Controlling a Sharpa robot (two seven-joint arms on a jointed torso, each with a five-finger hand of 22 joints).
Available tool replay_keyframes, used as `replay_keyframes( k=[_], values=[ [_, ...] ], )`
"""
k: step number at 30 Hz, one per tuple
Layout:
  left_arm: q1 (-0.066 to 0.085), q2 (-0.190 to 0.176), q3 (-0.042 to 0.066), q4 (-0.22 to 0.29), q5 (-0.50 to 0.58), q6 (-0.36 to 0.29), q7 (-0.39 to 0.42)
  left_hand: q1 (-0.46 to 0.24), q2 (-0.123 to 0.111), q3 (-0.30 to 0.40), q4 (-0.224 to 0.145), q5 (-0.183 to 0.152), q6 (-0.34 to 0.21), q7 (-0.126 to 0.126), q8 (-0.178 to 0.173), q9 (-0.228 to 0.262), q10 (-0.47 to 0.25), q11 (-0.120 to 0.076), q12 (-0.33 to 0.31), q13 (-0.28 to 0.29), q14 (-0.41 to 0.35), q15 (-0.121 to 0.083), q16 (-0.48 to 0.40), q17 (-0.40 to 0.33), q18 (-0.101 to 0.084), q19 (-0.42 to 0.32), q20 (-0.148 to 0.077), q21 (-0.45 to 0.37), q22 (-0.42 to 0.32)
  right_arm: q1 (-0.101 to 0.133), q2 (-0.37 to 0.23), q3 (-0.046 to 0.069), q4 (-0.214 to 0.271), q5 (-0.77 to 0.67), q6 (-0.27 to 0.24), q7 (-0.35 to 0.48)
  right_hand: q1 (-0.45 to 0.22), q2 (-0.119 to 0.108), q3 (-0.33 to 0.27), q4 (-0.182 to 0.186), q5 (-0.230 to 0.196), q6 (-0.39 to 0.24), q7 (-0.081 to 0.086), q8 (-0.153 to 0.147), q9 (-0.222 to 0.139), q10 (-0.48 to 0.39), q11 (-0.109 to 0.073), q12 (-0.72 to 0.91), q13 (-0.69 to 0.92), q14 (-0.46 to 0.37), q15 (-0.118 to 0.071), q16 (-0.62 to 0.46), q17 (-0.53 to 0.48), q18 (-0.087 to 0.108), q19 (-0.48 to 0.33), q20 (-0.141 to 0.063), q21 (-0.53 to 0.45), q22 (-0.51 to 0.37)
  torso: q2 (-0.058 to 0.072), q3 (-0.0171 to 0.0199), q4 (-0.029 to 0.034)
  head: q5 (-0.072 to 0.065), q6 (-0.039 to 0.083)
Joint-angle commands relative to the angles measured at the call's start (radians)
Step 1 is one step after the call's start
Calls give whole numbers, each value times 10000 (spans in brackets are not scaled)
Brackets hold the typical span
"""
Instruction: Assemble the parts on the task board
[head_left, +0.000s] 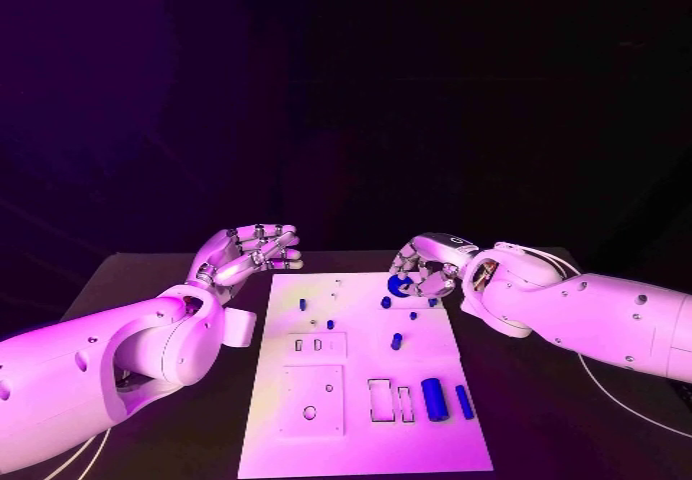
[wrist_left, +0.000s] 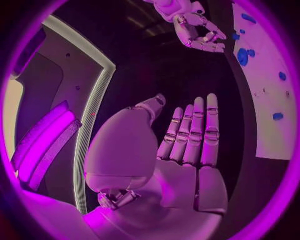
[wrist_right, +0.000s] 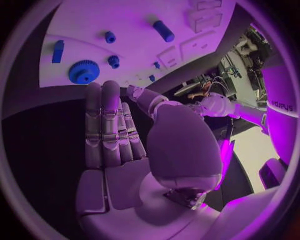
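- Lying on the black table (head_left: 173, 275), the white task board (head_left: 361, 440) is reaching from the far middle toward the near edge, with dark room beyond the table's far edge.
- The left hand (head_left: 245, 255) is hovering just off the board's far left corner, fingers apart and holding nothing; in the left wrist view its fingers (wrist_left: 194, 132) are standing straight, side by side.
- The right hand (head_left: 428, 268) is hanging over the board's far right corner, fingers reaching down above a blue gear (head_left: 398, 286); whether they are touching it I cannot tell.
- In the right wrist view the fingers (wrist_right: 106, 125) are stretching straight, with the gear (wrist_right: 84, 71) lying on the board (wrist_right: 131, 20) beyond their tips.
- Small blue pegs (head_left: 397, 341) are standing mid-board, and two blue cylinders (head_left: 434, 399) are lying near the right edge.
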Motion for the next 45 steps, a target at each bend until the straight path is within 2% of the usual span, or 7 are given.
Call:
replay_keyframes(
  k=[1, 2, 7, 13, 18, 25, 45],
  values=[
    [49, -79, 29, 256, -91, 386, 31, -67, -25, 68, 23, 50, 98, 302, 17, 21, 111, -22, -14, 13, 69, -16, 99, 101, 85, 63, -16, 85, 43, -3, 62, 3, -27, -1529, 530, -677, -67, -105, 19, 71, 23, -54, -37, -39, 112, -188, -4, 7, 110, 44, 26, 575, 450, -179, 459, 17, 1010, 1312, 251, -5, 82, -38, 32],
    [61, -104, 36, 306, -84, 408, 29, -67, -25, 68, 23, 50, 98, 302, 17, 21, 111, -22, -14, 13, 69, -16, 99, 101, 85, 63, -16, 85, 43, -8, 91, 3, -43, -1592, 586, -731, -108, -112, -29, 132, -37, -80, -41, -46, 180, -306, -5, 53, 153, 73, 40, 1005, 771, -286, 763, 19, 1598, 2095, 285, -4, 91, -39, 37],
    [134, -122, 52, 321, -14, 470, 22, -92, -36, 65, 27, 48, 92, 310, 11, 23, 112, -18, -16, 14, 50, -14, 138, 145, 80, 52, -19, 116, 61, -31, 283, 2, -205, -1764, 673, -850, -182, -77, -272, 359, -272, -72, -92, 8, 414, -439, -32, 273, 346, 191, 33, 2773, 2345, -514, 1343, 37, 2730, 3655, 385, -13, 134, -78, 57],
    [182, -110, 58, 320, 35, 537, -3, -107, -37, 67, 29, 49, 85, 315, 6, 25, 110, -15, -18, 13, 41, -14, 171, 180, 77, 45, -22, 140, 76, -59, 497, 2, -352, -1898, 753, -903, -131, -94, -306, 465, -248, -137, -103, 36, 643, -529, -39, 443, 507, 341, 35, 4179, 3584, -709, 1854, 38, 3639, 4920, 475, -24, 145, -74, 62],
    [204, -96, 59, 320, 47, 576, -29, -107, -37, 67, 29, 49, 85, 315, 6, 25, 110, -15, -18, 13, 41, -14, 171, 180, 77, 45, -22, 140, 76, -82, 641, 0, -462, -1949, 924, -929, -129, -93, -302, 483, -237, -148, -106, 38, 676, -538, -41, 466, 528, 354, 36, 4350, 3734, -727, 1901, 39, 3730, 5048, 522, -32, 159, -81, 58],
    [248, -118, 60, 327, 51, 580, -42, -127, -42, 67, 30, 47, 71, 326, -4, 27, 95, -8, -26, 11, 21, -12, 217, 230, 74, 31, -25, 176, 98, -118, 719, -3, -452, -1996, 1142, -990, -137, -49, -196, 581, -224, -51, -107, 134, 864, -385, -55, 645, 654, 435, 29, 5139, 4434, -850, 2216, 38, 4263, 5809, 583, -43, 158, -62, 30],
    [289, -146, 60, 281, 101, 633, -88, -151, -50, 62, 36, 46, 58, 337, -12, 28, 82, 1, -32, 10, -6, -6, 248, 268, 70, 15, -25, 201, 113, -133, 801, -3, -463, -2101, 1168, -1135, -8, 205, 332, 630, -225, 417, -234, 551, 1409, 8, -180, 867, 839, 489, -54, 6078, 5195, -1010, 2609, -23, 4956, 6818, 661, -13, 159, -45, 57]
  ],
)
